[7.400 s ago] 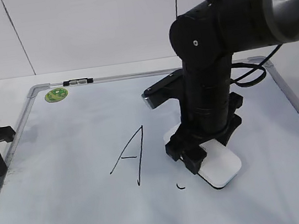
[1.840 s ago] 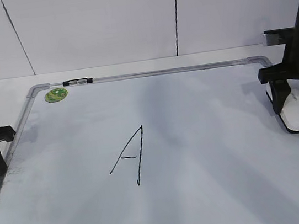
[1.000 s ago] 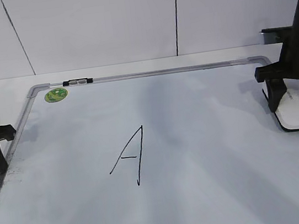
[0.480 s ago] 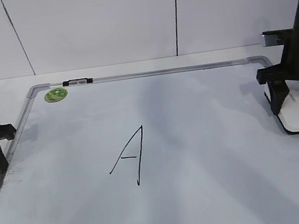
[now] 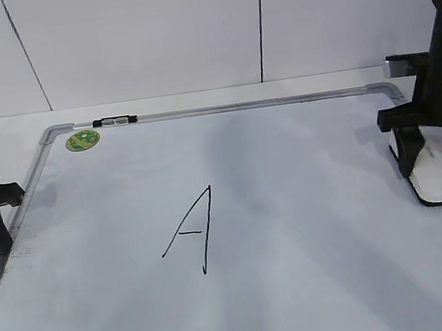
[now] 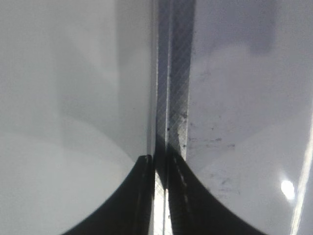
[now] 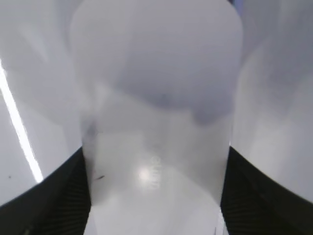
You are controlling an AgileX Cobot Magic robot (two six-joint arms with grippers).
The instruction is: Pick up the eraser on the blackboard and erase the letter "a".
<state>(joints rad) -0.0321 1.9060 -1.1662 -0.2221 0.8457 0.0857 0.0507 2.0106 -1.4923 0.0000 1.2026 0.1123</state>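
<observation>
The lowercase mark beside the capital "A" (image 5: 191, 231) is gone — my right claw (image 5: 440, 169) pinches the eraser (image 5: 441, 181) at the whiteboard (image 5: 298, 245) right edge.

A robotics test bench is suggested: a large white dry-erase board with a grey metal frame (image 5: 221, 109) is laid flat on a white worktop (image 5: 2, 130), backed by plain white wall panels (image 5: 137, 37).

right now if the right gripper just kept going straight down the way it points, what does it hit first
The whiteboard, most likely. The right gripper points down with the eraser between its fingers, near the board's right edge; any remaining gap is unclear.
</observation>
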